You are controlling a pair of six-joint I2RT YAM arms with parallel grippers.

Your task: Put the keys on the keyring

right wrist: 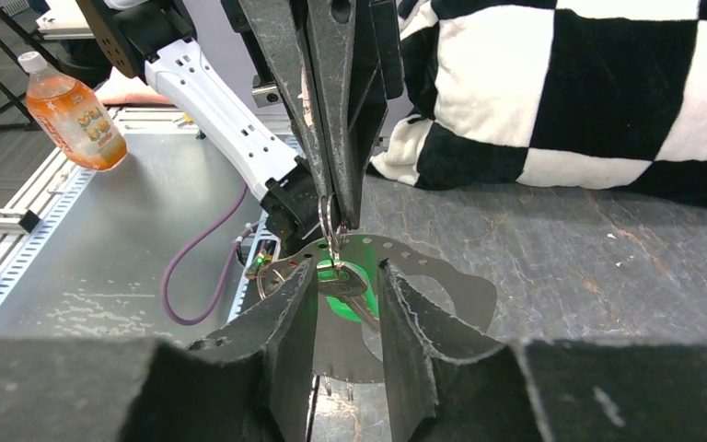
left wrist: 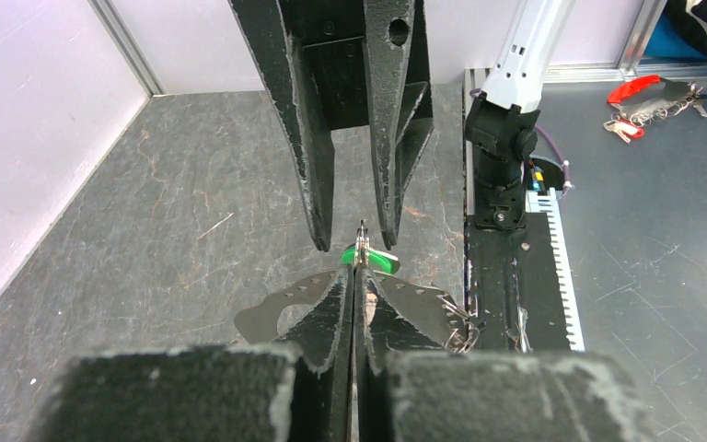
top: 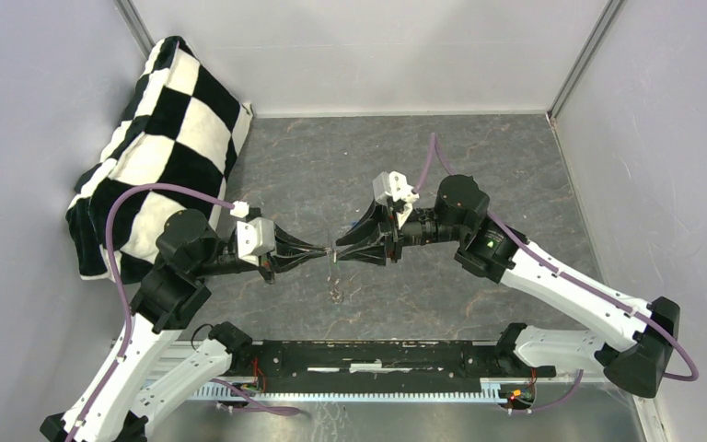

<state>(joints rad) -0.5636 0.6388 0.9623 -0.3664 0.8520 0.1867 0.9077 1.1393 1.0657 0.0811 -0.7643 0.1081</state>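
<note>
The dark grey, slate-patterned table (top: 479, 184) carries a large black-and-white checkered cushion (top: 175, 120) propped in its far left corner. The 2 white-and-black arms reach inward from the near edge, the left arm (top: 138, 359) and the right arm (top: 571, 285) both bent at the elbow. Their wrists are held level above the middle of the table, fingers pointing at each other tip to tip.

A flat silver metal plate (right wrist: 414, 253) with small holes along its rim hangs in the air at the meeting point. Off the table, on a metal bench, stands 1 clear plastic bottle (right wrist: 74, 115) with a white cap, holding orange liquid; its label is too blurred to read.

The left gripper (left wrist: 355, 276) is pressed fully closed, pinching the thin grey metal keyring (left wrist: 361, 244), which stands upright out of its tips. The right gripper (right wrist: 348, 267) has its jaws apart, 1 finger on each side of the loop, gripping nothing. The small green-headed key (left wrist: 376, 261) sits just below the keyring, between the right fingers; whether it is threaded on I cannot tell.
</note>
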